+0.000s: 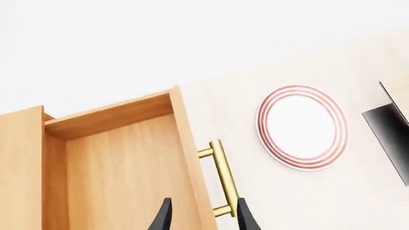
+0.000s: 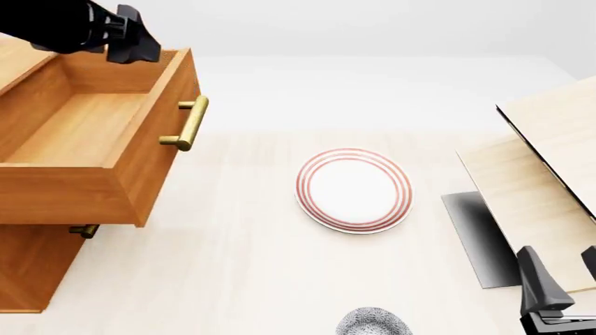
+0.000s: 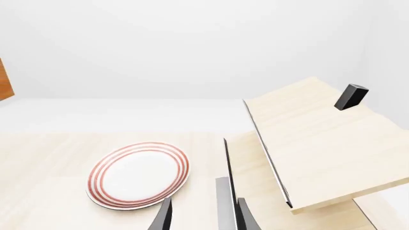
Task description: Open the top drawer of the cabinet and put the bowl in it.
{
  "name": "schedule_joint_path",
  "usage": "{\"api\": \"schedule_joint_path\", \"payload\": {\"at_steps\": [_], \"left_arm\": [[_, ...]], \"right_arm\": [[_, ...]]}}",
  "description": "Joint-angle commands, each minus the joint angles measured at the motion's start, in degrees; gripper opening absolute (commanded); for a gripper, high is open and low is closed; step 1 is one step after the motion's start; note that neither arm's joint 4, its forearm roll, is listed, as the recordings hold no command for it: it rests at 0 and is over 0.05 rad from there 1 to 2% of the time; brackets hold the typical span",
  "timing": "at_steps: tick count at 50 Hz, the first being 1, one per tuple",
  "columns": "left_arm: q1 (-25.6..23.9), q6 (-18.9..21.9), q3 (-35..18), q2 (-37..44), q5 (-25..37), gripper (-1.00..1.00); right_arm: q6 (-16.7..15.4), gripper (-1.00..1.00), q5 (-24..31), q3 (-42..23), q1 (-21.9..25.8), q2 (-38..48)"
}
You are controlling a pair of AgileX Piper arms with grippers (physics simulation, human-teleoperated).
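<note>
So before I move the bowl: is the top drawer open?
Open: the top drawer juts out from the cabinet, bare wood interior showing, nothing inside.

Front view: fixed, high behind the arms, looking forward and down over the table (image 2: 233,279), wide. Left wrist view: close above the open top drawer (image 1: 121,167). Right wrist view: low, facing the pale wood unit (image 3: 319,143); all three share the red-ringed plate (image 2: 354,189).

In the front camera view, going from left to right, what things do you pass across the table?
Cabinet with the top drawer pulled open → brass handle → bowl → pale wood unit → right claw.
</note>
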Motion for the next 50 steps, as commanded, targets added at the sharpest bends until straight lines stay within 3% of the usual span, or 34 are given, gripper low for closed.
{"api": "schedule_joint_path", "payload": {"at_steps": [1, 10, 27, 50], "left_arm": [[-1.4, 1.6, 0.0, -3.1, 0.5, 1.00], [-4.4, 2.6, 1.9, -6.1, -1.4, 1.00], [-5.9, 13.5, 12.9, -13.3, -7.9, 1.00], [-12.2, 17.1, 23.3, -20.0, -13.4, 1.00]], "right_arm": [[0.0, 1.00, 0.0, 0.0, 0.0, -0.1], [0.0, 1.00, 0.0, 0.0, 0.0, -0.1], [0.0, 1.00, 0.0, 0.0, 0.0, -0.1], [0.0, 1.00, 0.0, 0.0, 0.0, -0.1]]}}
